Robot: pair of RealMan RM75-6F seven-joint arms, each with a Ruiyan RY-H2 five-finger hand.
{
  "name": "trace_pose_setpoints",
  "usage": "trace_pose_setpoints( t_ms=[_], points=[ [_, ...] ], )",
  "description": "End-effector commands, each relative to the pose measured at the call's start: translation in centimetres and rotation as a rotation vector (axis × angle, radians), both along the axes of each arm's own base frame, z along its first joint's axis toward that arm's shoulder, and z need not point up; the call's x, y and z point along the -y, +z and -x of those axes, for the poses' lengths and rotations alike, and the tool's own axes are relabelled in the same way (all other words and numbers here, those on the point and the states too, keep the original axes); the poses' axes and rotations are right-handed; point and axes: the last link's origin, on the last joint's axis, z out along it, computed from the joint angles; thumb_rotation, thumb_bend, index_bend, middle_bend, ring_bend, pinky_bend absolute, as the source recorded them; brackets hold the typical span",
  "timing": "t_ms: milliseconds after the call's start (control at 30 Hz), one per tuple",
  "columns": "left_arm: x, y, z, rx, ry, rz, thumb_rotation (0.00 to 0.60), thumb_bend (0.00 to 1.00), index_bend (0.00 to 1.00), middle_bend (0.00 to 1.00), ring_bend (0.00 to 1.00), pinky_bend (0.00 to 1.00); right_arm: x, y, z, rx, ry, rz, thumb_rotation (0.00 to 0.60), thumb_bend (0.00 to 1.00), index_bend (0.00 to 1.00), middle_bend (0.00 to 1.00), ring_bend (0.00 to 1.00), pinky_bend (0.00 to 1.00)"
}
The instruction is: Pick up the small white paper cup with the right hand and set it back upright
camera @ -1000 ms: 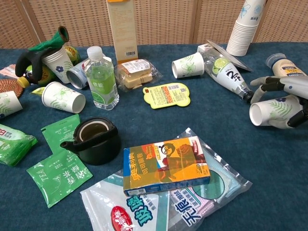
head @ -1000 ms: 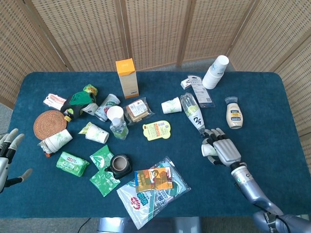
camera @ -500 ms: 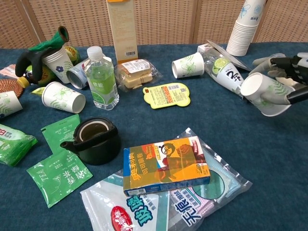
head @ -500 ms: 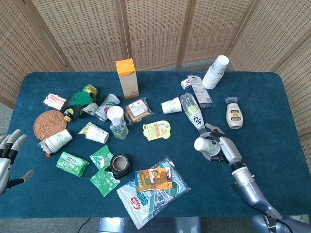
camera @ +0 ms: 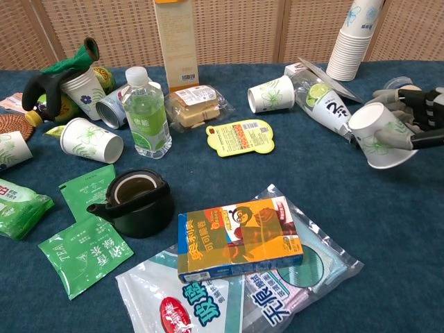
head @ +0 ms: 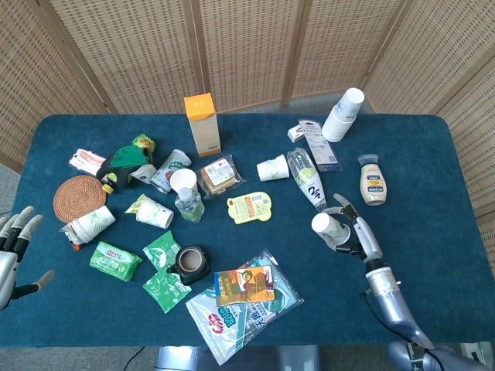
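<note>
At the far left edge of the head view my left hand (head: pixel 14 239) hangs off the table (head: pixel 433 255) with its fingers spread and nothing in them; it has barely shifted from a second ago. Moving across, the clutter on the blue cloth lies as it did: the black teapot (camera: pixel 137 202) near the green tea packets (camera: pixel 83 253), the orange snack box (camera: pixel 238 238) on its plastic bags, and the lime drink bottle (camera: pixel 325 104) lying on its side. Just right of that bottle, my right hand (head: pixel 354 234) grips the small white paper cup (camera: pixel 378 136) around its wall, fingers curled over the far side and the thumb below. The forearm runs back toward the lower right corner of the head view. The cup is off the cloth and tilted, its closed base facing left and somewhat upward. A second ago it lay on its side on the table under my palm; half a second ago it was already lifted, and it has since turned a little nearer mouth-down.
</note>
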Motion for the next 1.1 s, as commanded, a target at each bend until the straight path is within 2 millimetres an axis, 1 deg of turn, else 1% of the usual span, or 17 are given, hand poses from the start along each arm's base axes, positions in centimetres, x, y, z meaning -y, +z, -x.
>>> trace_pose_setpoints(
  t_ms=[33, 400, 500, 667, 800, 867, 1100],
  points=[
    [0.0, 0.0, 0.0, 0.0, 0.0, 0.001, 0.6, 0.25, 0.0, 0.0, 0.0, 0.0, -0.1, -0.5, 0.7, -0.008, -0.015, 0.009, 0.6, 0.38, 0.46, 0.0, 0.0, 0.02],
    [-0.1, -0.2, 0.0, -0.003, 0.004, 0.005, 0.6, 0.25, 0.0, 0.0, 0.0, 0.0, 0.0, -1.1, 2.4, -0.039, -0.035, 0.007, 0.6, 0.39, 0.46, 0.0, 0.0, 0.02],
    [-0.1, -0.1, 0.0, -0.001, 0.005, 0.004, 0.6, 0.25, 0.0, 0.0, 0.0, 0.0, -0.1, -1.0, 2.8, -0.04, -0.034, 0.005, 0.6, 0.41, 0.42, 0.0, 0.0, 0.02],
    [-0.1, -0.2, 0.0, -0.001, 0.004, 0.005, 0.6, 0.25, 0.0, 0.0, 0.0, 0.0, -0.3, -0.7, 3.2, -0.025, -0.023, 0.006, 0.6, 0.48, 0.3, 0.0, 0.0, 0.02],
    [-0.1, -0.2, 0.0, 0.0, 0.002, 0.005, 0.6, 0.25, 0.0, 0.0, 0.0, 0.0, -0.4, -0.4, 3.4, -0.021, -0.012, 0.007, 0.6, 0.51, 0.26, 0.0, 0.0, 0.02],
    [0.0, -0.2, 0.0, -0.001, 0.002, 0.005, 0.6, 0.25, 0.0, 0.0, 0.0, 0.0, -0.5, -0.4, 3.6, -0.021, -0.012, 0.004, 0.6, 0.51, 0.24, 0.0, 0.0, 0.02],
    [0.0, -0.2, 0.0, -0.001, 0.003, 0.003, 0.6, 0.25, 0.0, 0.0, 0.0, 0.0, -0.7, -0.1, 4.0, -0.033, 0.001, 0.01, 0.6, 0.52, 0.19, 0.0, 0.0, 0.01]
  ],
)
